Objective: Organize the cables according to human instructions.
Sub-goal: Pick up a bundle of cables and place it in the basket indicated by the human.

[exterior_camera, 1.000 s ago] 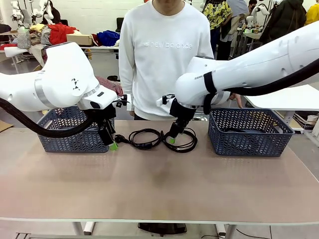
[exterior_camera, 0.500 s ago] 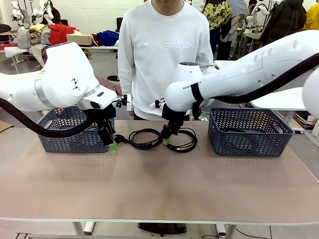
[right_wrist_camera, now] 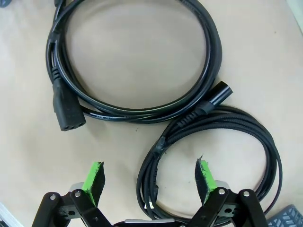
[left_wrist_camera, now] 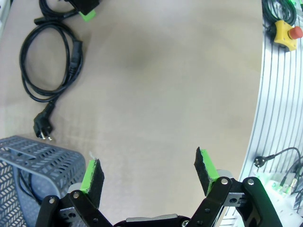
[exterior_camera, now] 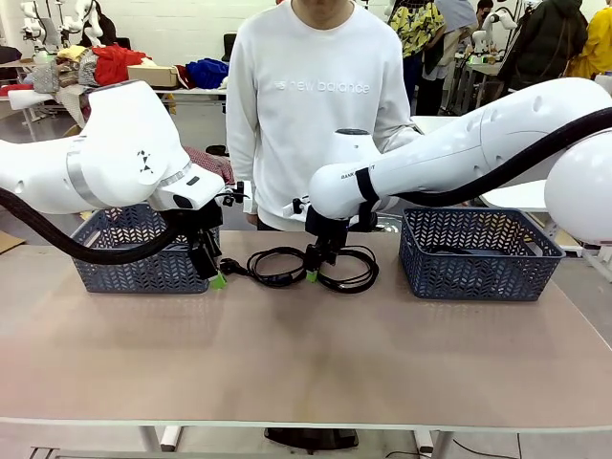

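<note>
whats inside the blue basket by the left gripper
A bit of thin black cord shows in a corner of the blue-grey perforated plastic basket. The rest of its inside is covered by its wall and the white left arm.

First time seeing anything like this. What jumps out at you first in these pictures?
Two bulky white arms, the left arm and the right arm, lean over the table from either side. The right gripper, open, hangs over a coiled black cable mid-table, a second coil beside it; the left gripper hangs open by a blue-grey basket. A person in a white sweatshirt stands across the table.
</note>
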You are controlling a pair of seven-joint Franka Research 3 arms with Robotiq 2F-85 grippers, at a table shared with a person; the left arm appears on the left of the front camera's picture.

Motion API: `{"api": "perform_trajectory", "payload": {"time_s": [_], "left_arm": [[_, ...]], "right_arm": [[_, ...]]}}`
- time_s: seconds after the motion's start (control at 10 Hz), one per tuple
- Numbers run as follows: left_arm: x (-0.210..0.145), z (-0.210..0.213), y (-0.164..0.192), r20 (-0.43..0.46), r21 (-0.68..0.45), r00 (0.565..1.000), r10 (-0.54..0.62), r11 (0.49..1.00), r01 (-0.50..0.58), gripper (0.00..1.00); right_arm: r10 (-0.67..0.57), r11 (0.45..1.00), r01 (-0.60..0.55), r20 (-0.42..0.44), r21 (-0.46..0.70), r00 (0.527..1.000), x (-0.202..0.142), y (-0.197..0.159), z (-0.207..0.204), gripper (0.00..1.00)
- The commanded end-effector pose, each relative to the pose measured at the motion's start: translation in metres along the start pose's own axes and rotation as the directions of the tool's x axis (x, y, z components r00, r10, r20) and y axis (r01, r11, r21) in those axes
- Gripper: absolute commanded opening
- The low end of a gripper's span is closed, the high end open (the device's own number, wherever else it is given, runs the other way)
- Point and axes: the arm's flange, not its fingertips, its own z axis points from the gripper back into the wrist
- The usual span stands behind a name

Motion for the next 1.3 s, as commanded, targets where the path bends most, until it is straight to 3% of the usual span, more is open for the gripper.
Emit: {"api": "perform_trajectory", "payload": {"time_s": [0.0,1.0,1.1,1.2], "left_arm": [[-0.002,0.001,-0.001,-0.002,-0.002,1.000,0.003,1.000,-0.003,1.00],[-0.002,0.001,-0.001,-0.002,-0.002,1.000,0.003,1.000,-0.003,1.00],[-0.002,0.001,-0.001,-0.002,-0.002,1.000,0.003,1.000,-0.003,1.00],[-0.002,0.001,-0.001,-0.002,-0.002,1.000,0.003,1.000,-0.003,1.00]], "right_arm": [[-0.030,0.999,0.029,-0.031,-0.034,0.999,0.008,0.000,-0.001,1.00],[-0.103,0.992,0.097,-0.066,-0.082,0.993,0.014,-0.002,-0.013,1.00],[-0.110,0.990,0.104,-0.063,-0.092,0.992,0.016,-0.003,-0.014,0.87],[-0.113,0.990,0.108,-0.053,-0.091,0.992,0.018,-0.004,-0.013,0.80]]}}
